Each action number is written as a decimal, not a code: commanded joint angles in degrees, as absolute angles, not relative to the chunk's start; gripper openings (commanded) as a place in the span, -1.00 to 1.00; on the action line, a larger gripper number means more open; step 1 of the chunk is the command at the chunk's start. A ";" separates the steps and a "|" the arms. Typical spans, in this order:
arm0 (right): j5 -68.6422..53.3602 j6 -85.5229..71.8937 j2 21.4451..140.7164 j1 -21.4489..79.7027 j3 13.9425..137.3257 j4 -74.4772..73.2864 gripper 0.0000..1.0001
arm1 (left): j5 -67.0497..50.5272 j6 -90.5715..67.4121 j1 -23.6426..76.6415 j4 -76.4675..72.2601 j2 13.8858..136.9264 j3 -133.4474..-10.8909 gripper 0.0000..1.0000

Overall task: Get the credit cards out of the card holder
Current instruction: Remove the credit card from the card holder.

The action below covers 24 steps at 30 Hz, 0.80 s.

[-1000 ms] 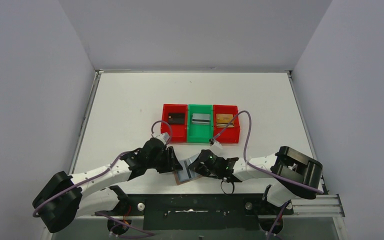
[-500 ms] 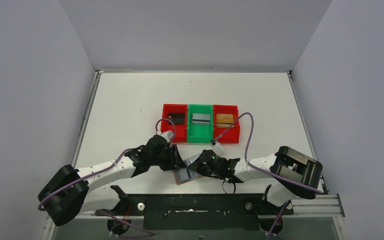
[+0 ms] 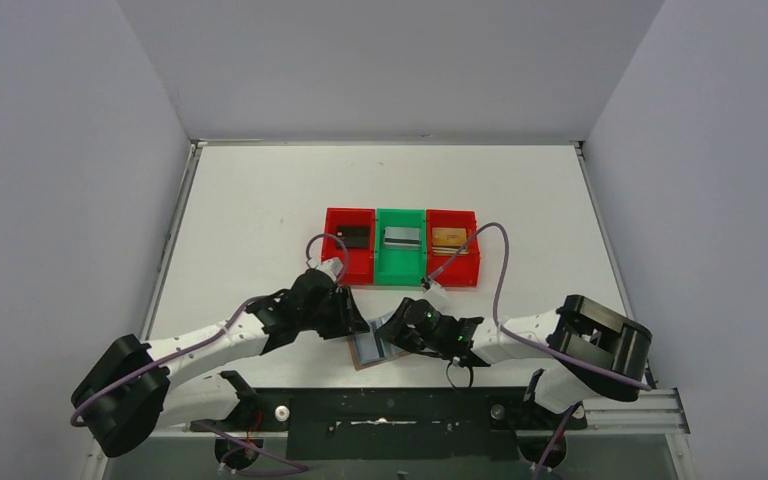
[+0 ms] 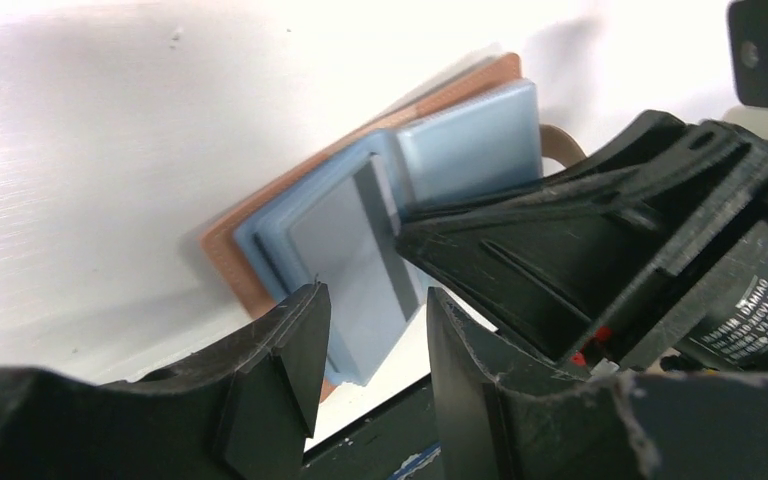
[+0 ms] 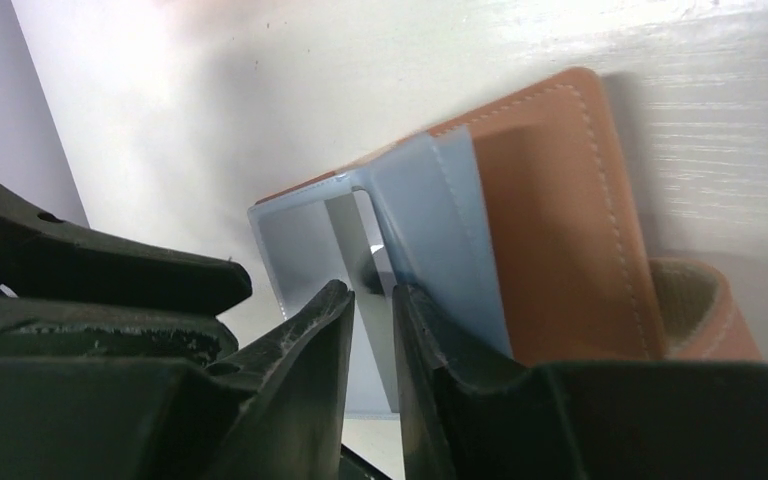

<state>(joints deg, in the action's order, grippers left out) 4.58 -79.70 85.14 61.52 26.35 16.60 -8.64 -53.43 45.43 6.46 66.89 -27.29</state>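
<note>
I saw the card holder (image 3: 368,350) lying open at the table's (image 3: 260,200) near edge, a grey card (image 5: 305,250) in its blue lining. My left gripper (image 4: 372,300) stood half-open beside it. My right gripper (image 5: 370,290) was narrowly parted at that card's edge. Beyond, the bins (image 3: 400,272) held other cards (image 3: 401,238).

Room check from my end: white surface (image 3: 260,200), matte and flat, with a few small dark specks (image 3: 282,223) left of its middle. Plain pale grey walls box it in on three sides: back wall (image 3: 390,60) along the surface's far edge, left wall (image 3: 50,200) and right wall (image 3: 720,200) along its sides. A thin metal strip (image 3: 172,230) runs down the surface's left edge. A black base plate (image 3: 390,410) sits along the near edge, with an aluminium rail (image 3: 660,405) at the near right corner. Light is even and diffuse, shadows soft. I see no windows and no floor.
</note>
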 commanded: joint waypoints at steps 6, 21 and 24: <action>9.58 -68.39 80.08 63.99 33.15 3.37 -0.11 | -0.06 -54.53 45.40 12.91 60.71 -28.97 -0.20; 23.74 -62.39 95.75 72.76 57.10 -24.61 0.48 | 12.11 -57.69 40.67 27.02 44.32 -28.33 -0.20; 25.59 -62.70 98.48 73.83 60.22 -28.58 0.48 | 12.42 -58.27 40.37 27.95 41.81 -27.64 -0.20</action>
<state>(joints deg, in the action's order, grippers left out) 19.57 -63.20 96.36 72.40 55.72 -19.55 10.37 -56.84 40.97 26.50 44.91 -27.53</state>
